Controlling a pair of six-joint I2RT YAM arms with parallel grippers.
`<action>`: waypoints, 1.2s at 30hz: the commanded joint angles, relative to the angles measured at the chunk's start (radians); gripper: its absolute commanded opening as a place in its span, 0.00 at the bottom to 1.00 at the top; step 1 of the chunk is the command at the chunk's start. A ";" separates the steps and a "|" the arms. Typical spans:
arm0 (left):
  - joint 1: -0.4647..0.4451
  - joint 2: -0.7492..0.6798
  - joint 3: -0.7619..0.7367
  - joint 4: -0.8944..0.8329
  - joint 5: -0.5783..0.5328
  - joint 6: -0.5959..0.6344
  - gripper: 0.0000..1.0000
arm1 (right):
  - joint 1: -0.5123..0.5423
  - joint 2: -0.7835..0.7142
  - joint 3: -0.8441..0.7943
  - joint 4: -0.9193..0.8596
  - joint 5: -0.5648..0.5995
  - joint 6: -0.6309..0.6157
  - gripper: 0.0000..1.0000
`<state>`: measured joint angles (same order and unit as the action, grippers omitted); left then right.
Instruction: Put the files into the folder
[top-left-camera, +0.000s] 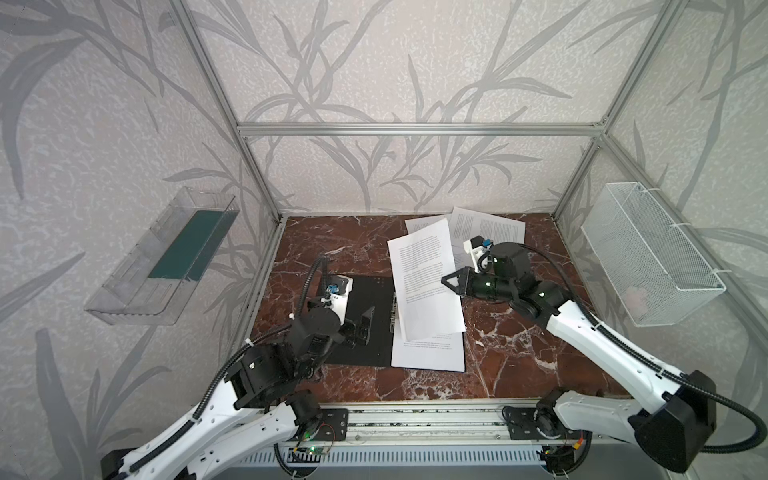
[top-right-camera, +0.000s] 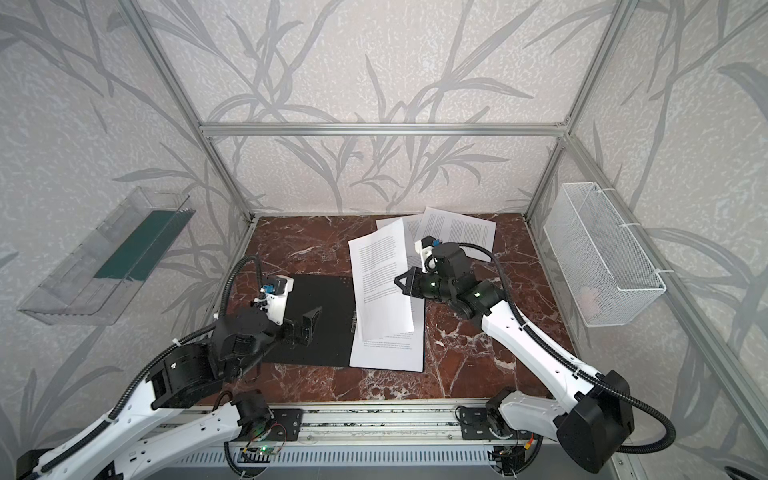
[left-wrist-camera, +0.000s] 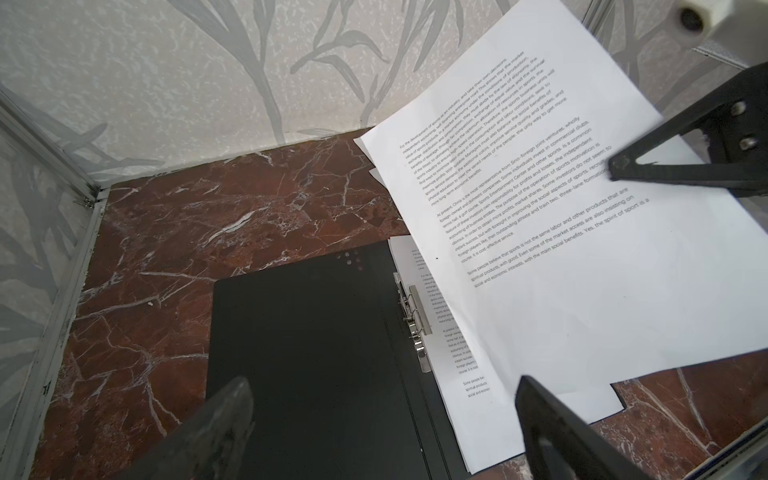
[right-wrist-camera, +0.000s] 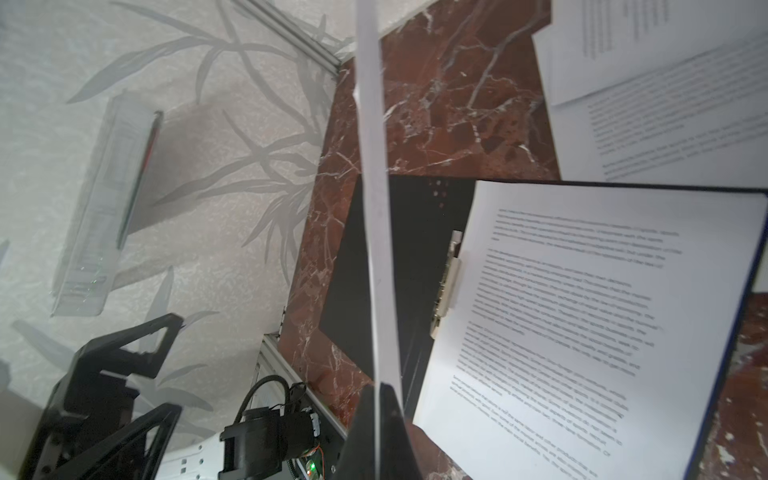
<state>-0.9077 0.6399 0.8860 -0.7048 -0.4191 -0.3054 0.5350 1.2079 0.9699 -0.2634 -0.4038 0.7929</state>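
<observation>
The folder (top-left-camera: 365, 299) lies open on the table, black inside up, with a metal clip (top-left-camera: 394, 311) at its spine. One printed sheet (top-left-camera: 428, 353) lies flat on its right half. My right gripper (top-left-camera: 446, 282) is shut on the edge of another of the files (top-left-camera: 419, 274), holding it lifted and tilted above the folder. That sheet shows edge-on (right-wrist-camera: 376, 208) in the right wrist view. My left gripper (top-left-camera: 365, 322) hovers open over the folder's bare left flap (left-wrist-camera: 311, 353), holding nothing. More files (top-left-camera: 486, 228) lie overlapping at the back right.
A clear plastic tray (top-left-camera: 166, 257) with a dark green insert hangs on the left wall. On the right wall hangs a white wire basket (top-left-camera: 648, 257). Aluminium frame posts bound the red marble tabletop (top-left-camera: 519, 353).
</observation>
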 joint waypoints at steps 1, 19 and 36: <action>0.002 0.010 0.001 -0.013 -0.023 0.014 0.99 | -0.043 0.024 -0.075 0.055 -0.022 0.030 0.00; 0.006 0.036 -0.029 -0.062 0.087 -0.006 0.99 | 0.039 0.198 -0.256 0.122 0.178 0.002 0.00; 0.006 0.046 -0.029 -0.066 0.120 -0.001 0.99 | 0.074 0.222 -0.243 0.139 0.192 0.029 0.00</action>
<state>-0.9077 0.6907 0.8677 -0.7448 -0.3035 -0.3061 0.6006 1.4227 0.7185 -0.1337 -0.2253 0.8169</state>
